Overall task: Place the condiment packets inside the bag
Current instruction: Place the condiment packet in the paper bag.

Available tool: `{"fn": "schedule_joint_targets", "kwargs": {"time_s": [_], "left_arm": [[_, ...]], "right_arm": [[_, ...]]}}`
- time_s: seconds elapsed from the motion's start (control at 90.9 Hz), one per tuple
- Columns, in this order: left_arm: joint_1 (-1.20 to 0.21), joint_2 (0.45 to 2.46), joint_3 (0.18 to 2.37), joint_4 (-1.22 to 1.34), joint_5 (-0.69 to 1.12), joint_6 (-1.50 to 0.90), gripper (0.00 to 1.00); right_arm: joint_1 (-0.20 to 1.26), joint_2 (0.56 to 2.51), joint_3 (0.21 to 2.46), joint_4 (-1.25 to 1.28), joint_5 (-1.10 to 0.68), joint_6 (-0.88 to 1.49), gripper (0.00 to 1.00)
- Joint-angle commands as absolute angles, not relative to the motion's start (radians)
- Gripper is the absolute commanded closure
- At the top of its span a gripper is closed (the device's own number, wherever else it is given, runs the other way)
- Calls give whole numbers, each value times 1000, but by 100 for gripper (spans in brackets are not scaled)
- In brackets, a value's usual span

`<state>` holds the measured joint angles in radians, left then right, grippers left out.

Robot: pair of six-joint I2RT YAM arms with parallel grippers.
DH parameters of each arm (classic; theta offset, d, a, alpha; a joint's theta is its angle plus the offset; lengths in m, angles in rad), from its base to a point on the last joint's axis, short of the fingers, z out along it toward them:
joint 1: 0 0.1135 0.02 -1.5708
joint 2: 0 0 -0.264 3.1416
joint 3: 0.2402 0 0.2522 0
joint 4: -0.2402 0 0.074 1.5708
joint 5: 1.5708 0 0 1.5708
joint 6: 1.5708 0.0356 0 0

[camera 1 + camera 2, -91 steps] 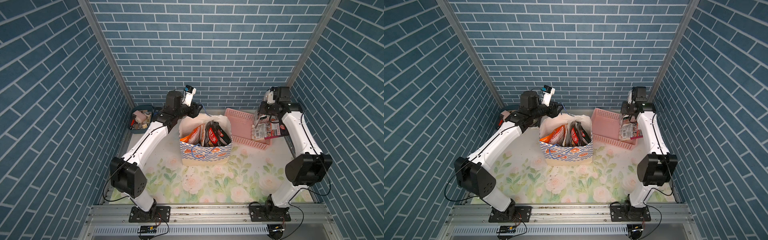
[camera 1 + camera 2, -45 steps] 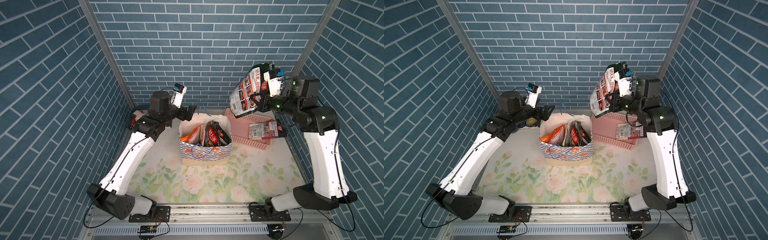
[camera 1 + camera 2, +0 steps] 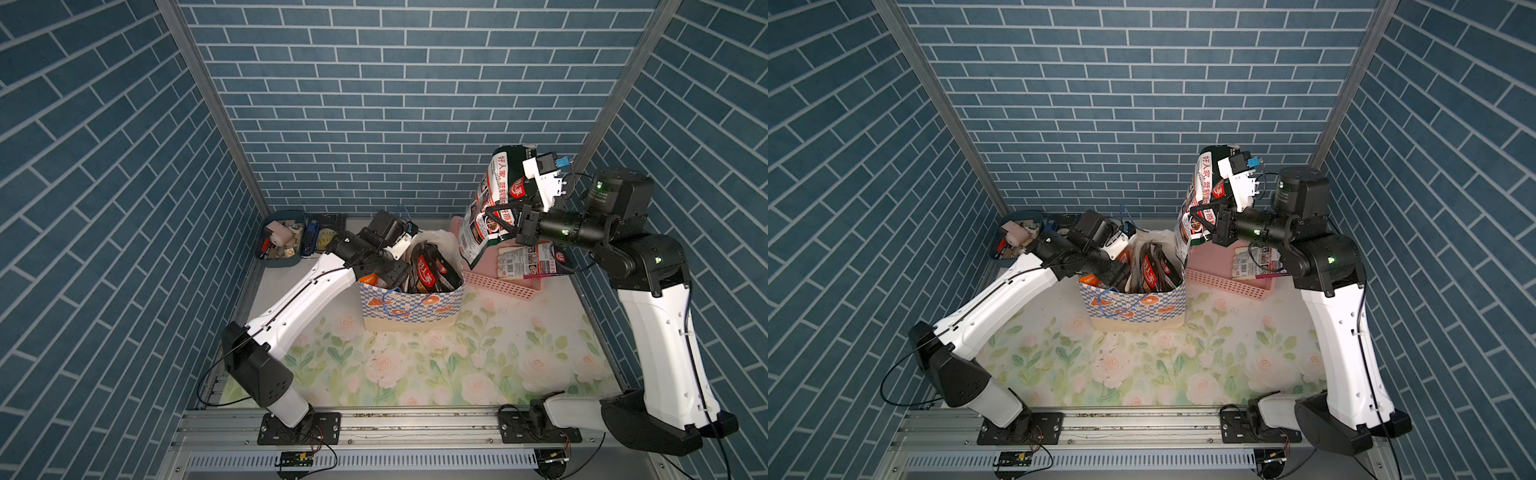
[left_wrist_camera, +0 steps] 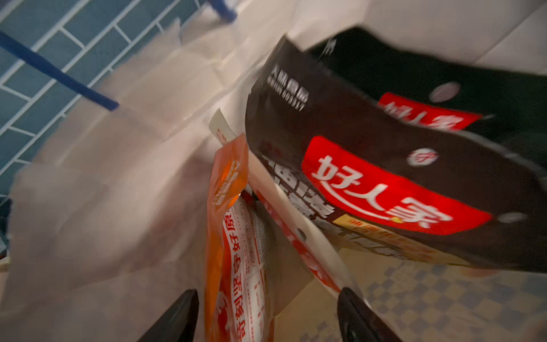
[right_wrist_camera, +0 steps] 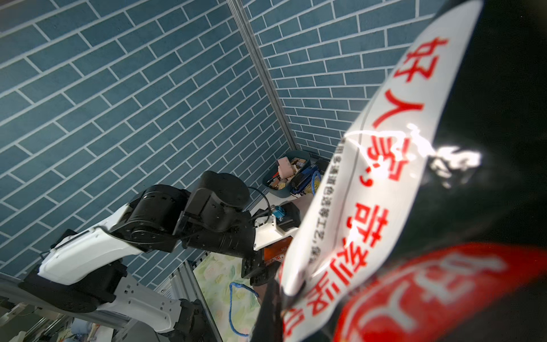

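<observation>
Blue brick-pattern walls [image 3: 374, 104] enclose a floral worktop [image 3: 457, 365], where the checked bag [image 3: 415, 309] stands with black packets [image 3: 428, 268] tucked inside. Up beside the bag, the right gripper [image 3: 493, 212] pinches a white-and-green packet [image 3: 478, 232] (its lower end hangs near the bag's rim). The left gripper [image 4: 268, 314] reaches into the bag's mouth, fingers spread either side of an orange packet [image 4: 228, 237].

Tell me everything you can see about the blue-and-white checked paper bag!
The blue-and-white checked paper bag has orange motifs, a cream band along the bottom, a white inside and blue cord handles, one drooping over its front. It stands upright and open on the flowered mat, beside the pink slotted basket. Black foil packets and an orange foil packet stand inside it. The left gripper, jaws open, reaches into its mouth.
</observation>
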<state>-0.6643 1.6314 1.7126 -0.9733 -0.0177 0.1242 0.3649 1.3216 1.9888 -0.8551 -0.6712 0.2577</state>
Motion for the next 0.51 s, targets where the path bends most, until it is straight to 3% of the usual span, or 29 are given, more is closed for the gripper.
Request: {"fn": "schedule_joint_targets", "kwargs": {"time_s": [0.0, 0.11, 0.231, 0.495], "left_arm": [[-666, 1618, 1787, -1014, -90, 123, 26], [-665, 1627, 1803, -988, -98, 122, 36], [-663, 1631, 1789, -989, -100, 130, 55], [-650, 1577, 1667, -938, -86, 120, 53]], "right_arm": [[370, 1276, 1979, -741, -718, 268, 100], [371, 1266, 1951, -731, -723, 275, 100], [376, 1263, 1934, -720, -738, 288, 100], [445, 1282, 1907, -622, -764, 344, 100]]}}
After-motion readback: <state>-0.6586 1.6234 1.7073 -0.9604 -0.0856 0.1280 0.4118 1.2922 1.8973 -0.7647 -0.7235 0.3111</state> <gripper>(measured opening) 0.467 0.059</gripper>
